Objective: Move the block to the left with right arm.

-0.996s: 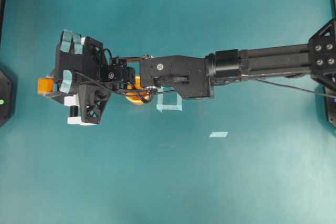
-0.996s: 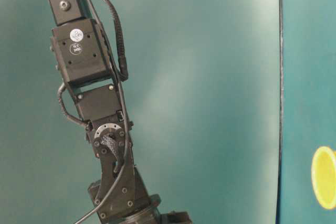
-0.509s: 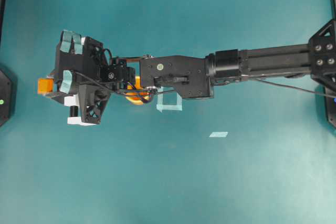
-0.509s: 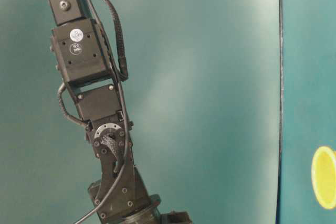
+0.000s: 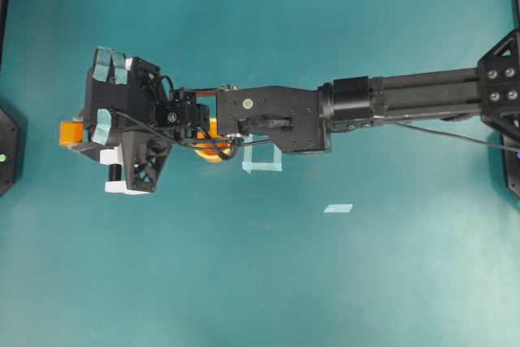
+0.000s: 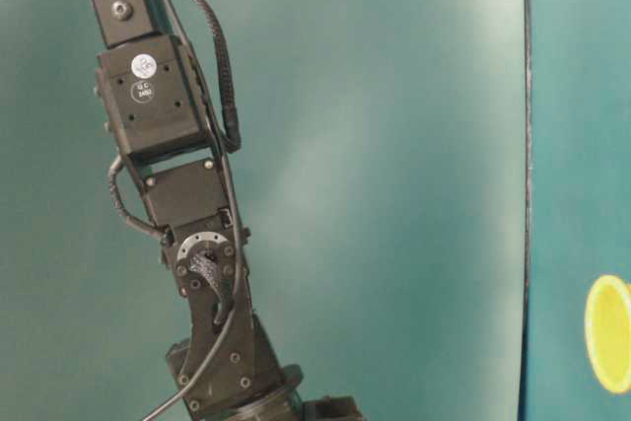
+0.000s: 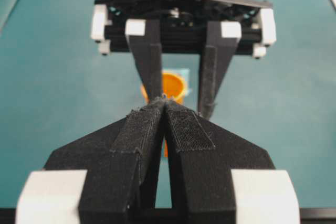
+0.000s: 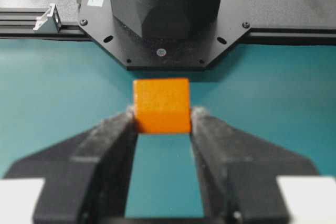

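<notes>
The block, a small orange cube, is at the far left of the overhead view, close to the left arm's base. My right arm reaches across from the right, and its gripper is shut on the block. In the right wrist view the block sits between the two fingertips, touched on both sides. Whether it rests on the table I cannot tell. My left gripper is shut and empty, facing the right gripper.
A yellow-orange cup stands under the right arm's wrist, beside a pale tape square. It also shows as the cup and the cup. A tape scrap lies on the teal table.
</notes>
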Robot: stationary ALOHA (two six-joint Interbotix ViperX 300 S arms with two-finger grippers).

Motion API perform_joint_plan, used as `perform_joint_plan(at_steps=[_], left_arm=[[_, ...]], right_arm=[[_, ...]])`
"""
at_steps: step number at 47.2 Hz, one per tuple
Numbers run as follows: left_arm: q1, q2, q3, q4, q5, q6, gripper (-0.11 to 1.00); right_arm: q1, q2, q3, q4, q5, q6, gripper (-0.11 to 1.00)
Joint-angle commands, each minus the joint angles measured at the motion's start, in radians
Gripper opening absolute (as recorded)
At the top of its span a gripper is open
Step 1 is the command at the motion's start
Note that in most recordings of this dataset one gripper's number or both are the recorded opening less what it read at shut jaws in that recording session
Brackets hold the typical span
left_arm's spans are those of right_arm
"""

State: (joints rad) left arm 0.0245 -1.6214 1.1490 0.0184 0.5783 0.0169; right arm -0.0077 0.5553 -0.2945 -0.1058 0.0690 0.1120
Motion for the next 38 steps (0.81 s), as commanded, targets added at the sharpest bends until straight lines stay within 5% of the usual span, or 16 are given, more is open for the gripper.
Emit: perform_joint_plan(at_steps=[1,20,38], left_arm=[[0.003,0.008,-0.026,0.002,-0.005,0.002,0.00],[0.003,0.006,-0.026,0.002,-0.003,0.002,0.00],[0.003,0.008,-0.026,0.003,-0.003,0.002,0.00]], right_arm=[[0.003,-0.026,-0.025,0.002,-0.003,0.003,0.40],[0.005,-0.026,-0.026,0.005,-0.003,0.006,0.40],[0.003,-0.026,-0.025,0.066,-0.009,0.006,0.40]])
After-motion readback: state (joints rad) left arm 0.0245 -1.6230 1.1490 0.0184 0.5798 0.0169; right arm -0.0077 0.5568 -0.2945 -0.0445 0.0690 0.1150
